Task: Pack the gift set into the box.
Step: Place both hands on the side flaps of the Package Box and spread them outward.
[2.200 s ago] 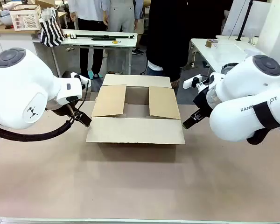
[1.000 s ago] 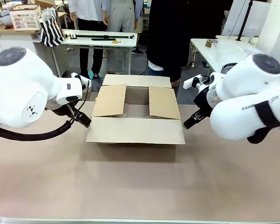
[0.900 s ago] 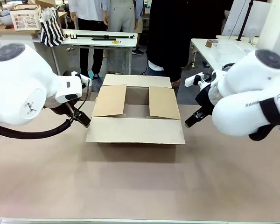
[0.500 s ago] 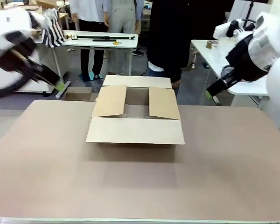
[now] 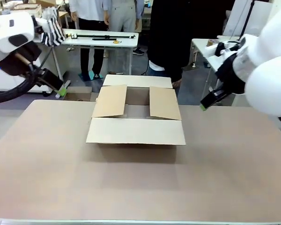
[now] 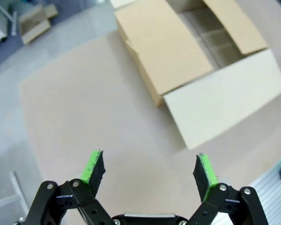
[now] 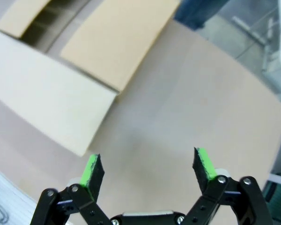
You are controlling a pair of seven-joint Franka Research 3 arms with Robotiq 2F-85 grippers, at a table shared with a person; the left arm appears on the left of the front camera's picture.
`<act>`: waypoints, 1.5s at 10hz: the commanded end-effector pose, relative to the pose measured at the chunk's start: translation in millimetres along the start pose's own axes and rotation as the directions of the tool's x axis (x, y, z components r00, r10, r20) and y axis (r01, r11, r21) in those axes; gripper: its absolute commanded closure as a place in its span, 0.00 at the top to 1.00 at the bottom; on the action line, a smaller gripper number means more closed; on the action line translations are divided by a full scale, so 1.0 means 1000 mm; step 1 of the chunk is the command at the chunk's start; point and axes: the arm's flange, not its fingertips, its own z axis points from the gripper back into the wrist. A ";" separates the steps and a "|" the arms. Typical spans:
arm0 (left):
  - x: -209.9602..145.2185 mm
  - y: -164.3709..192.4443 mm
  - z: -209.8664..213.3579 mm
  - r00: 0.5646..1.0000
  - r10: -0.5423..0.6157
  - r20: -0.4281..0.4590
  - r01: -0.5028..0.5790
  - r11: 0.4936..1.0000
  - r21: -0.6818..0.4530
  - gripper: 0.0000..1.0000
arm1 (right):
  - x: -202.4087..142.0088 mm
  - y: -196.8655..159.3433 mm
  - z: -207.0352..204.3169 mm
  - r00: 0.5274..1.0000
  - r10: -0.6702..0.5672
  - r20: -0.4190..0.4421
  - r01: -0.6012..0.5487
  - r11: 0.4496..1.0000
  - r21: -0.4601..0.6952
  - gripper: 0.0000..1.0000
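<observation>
Most of the near table (image 5: 131, 187) is plain brown surface, and the box (image 5: 136, 131) stands past its middle, closer to the far edge. Its near flap lies out flat toward the robot, the far flap lies out toward the person, and the two side flaps lean in over the opening with a gap between them. I judge that the opening is only half free, so the side flaps will probably have to be pushed out before anything goes in.

The left gripper (image 6: 147, 164) hangs high, off the box's left side. Its green pads (image 6: 94, 165) are wide apart with nothing between them. The right gripper (image 7: 147, 161) hangs on the other side in the same way, wide and empty. Both are well apart from the box. It seems they are held back to leave the space over it free.

The side flaps hide most of the inside, so I cannot tell if any part of the gift set lies there. The right arm is cut off by the picture's edge. Behind the box stands the person (image 5: 166, 42) in dark clothes, cut off at the top, whose hands are hard to make out.
</observation>
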 end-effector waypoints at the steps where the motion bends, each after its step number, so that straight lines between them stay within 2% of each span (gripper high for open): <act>1: -0.004 0.021 0.049 0.989 0.128 0.068 -0.097 0.931 -0.351 1.00 | -0.010 -0.022 0.023 0.991 -0.118 -0.071 0.133 0.954 0.270 1.00; 2: -0.008 0.038 0.072 0.960 0.250 0.125 -0.141 0.819 -0.556 1.00 | -0.024 -0.057 0.051 0.915 -0.391 0.093 0.278 0.782 0.557 1.00; 3: -0.020 0.062 0.087 0.919 0.378 0.110 -0.216 0.718 -0.662 1.00 | -0.057 -0.094 0.070 0.768 -0.633 0.093 0.383 0.571 0.726 1.00; 4: -0.037 0.082 0.088 0.885 0.457 0.093 -0.264 0.656 -0.707 1.00 | -0.083 -0.120 0.081 0.637 -0.771 0.009 0.504 0.425 0.752 1.00; 5: -0.056 0.099 0.083 0.850 0.521 0.076 -0.322 0.628 -0.709 1.00 | -0.115 -0.147 0.092 0.446 -0.892 0.071 0.445 0.290 0.847 1.00; 6: -0.074 0.108 0.076 0.823 0.564 0.063 -0.338 0.577 -0.743 1.00 | -0.141 -0.161 0.100 0.281 -0.955 0.091 0.388 0.200 0.900 1.00; 7: -0.090 0.111 0.062 0.810 0.587 0.020 -0.385 0.556 -0.737 1.00 | -0.160 -0.170 0.098 0.058 -0.993 0.105 0.306 0.118 0.945 1.00; 8: -0.100 0.109 0.046 0.837 0.544 -0.063 -0.449 0.615 -0.648 1.00 | -0.171 -0.174 0.086 -0.087 -0.991 0.099 0.212 0.079 0.974 1.00; 9: -0.103 0.104 0.035 0.846 0.519 -0.122 -0.470 0.619 -0.629 1.00 | -0.167 -0.171 0.072 -0.137 -0.985 0.102 0.229 0.068 0.971 1.00; 10: -0.094 0.127 0.069 0.807 0.591 -0.003 -0.408 0.553 -0.727 1.00 | -0.153 -0.217 0.131 0.555 -0.829 0.066 0.490 0.390 0.780 1.00; 15: -0.094 0.127 0.069 0.807 0.591 -0.003 -0.408 0.553 -0.727 1.00 | -0.153 -0.217 0.131 0.555 -0.829 0.066 0.490 0.390 0.780 1.00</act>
